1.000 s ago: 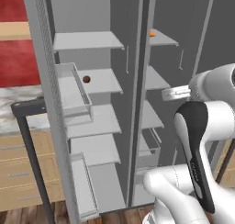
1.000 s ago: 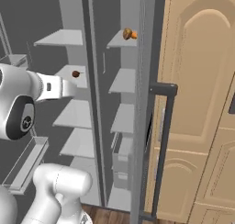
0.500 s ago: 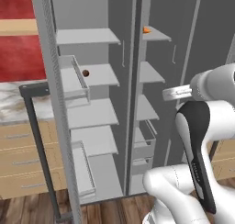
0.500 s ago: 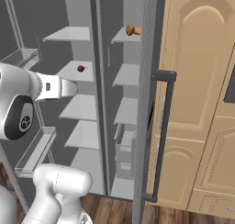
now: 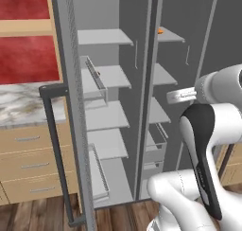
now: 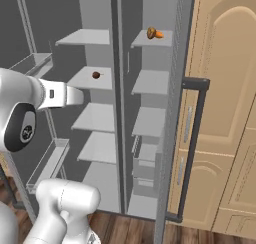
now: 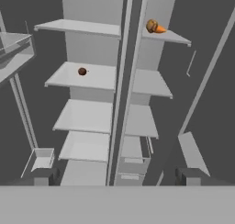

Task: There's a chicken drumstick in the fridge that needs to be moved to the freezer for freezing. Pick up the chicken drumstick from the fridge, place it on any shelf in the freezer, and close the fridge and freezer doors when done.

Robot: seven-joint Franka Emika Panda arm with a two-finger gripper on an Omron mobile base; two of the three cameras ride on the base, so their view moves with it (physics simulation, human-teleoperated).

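Currently, the chicken drumstick (image 7: 153, 26) rests on the top shelf (image 7: 170, 36) of the freezer (image 6: 150, 118). Both doors stand open. End effector (image 7: 117, 176): jaws spread wide, empty, facing the compartments from well back. Dark ball (image 7: 82, 71) on a fridge (image 7: 85, 76) shelf.

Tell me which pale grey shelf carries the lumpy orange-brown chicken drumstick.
The top short pale grey shelf of the narrower half; the orange-brown chicken drumstick rests there.
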